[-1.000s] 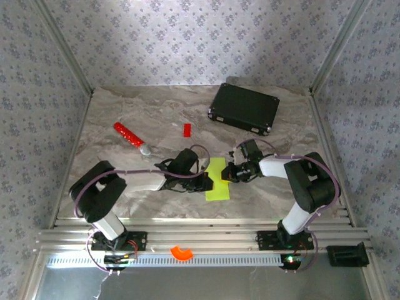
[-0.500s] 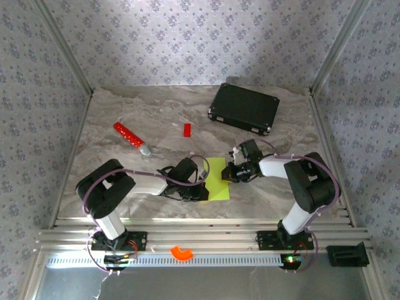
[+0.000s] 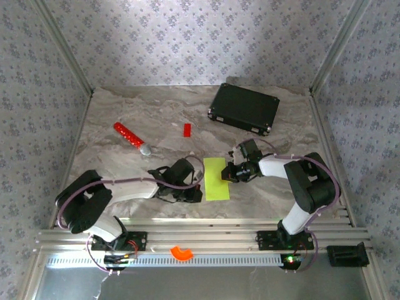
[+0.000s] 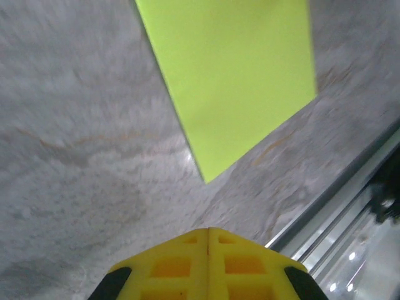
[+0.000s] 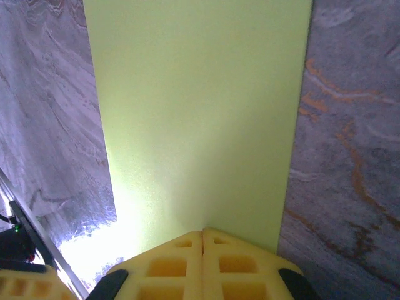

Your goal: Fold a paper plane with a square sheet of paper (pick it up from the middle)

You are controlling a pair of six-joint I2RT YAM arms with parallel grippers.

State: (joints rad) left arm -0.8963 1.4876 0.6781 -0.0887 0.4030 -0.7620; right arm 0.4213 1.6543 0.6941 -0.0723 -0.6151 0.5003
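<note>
The lime yellow-green sheet of paper (image 3: 215, 180) lies flat on the marble table as a narrow upright rectangle between the two grippers. My right gripper (image 3: 225, 174) is shut and its tip rests on the sheet's right side; in the right wrist view the closed yellow fingertips (image 5: 203, 232) touch the paper (image 5: 200, 112). My left gripper (image 3: 199, 189) is shut too, just left of the sheet. In the left wrist view its tip (image 4: 208, 230) sits on bare table, apart from the paper's corner (image 4: 231, 75). No dart shape is seen.
A black case (image 3: 244, 108) stands at the back right. A small red block (image 3: 186, 129) and a red stick (image 3: 130, 135) lie at the back left. An orange ring piece (image 3: 182, 252) sits on the front rail (image 3: 206, 236), in front of the grippers.
My left gripper has drawn back leftward off the paper, which now lies as a flat narrow rectangle. The right gripper has stayed pressed on the sheet's right side.
</note>
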